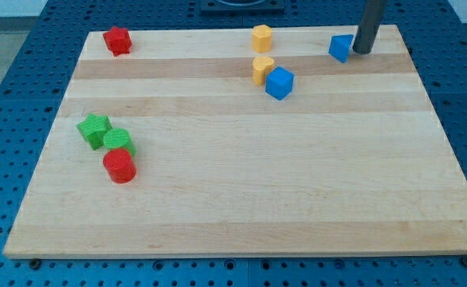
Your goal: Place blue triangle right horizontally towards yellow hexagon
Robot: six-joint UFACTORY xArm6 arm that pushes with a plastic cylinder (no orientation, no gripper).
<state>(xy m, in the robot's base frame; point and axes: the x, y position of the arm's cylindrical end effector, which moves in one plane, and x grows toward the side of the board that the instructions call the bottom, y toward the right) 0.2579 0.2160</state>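
Observation:
The blue triangle lies near the view's top right of the wooden board. My tip rests just to the triangle's right, touching it or nearly so. The yellow hexagon sits to the triangle's left along the top edge, about a hundred pixels away and apart from it.
A second yellow block and a blue cube sit together just below the hexagon. A red star is at the top left. A green star, a green cylinder and a red cylinder cluster at the left.

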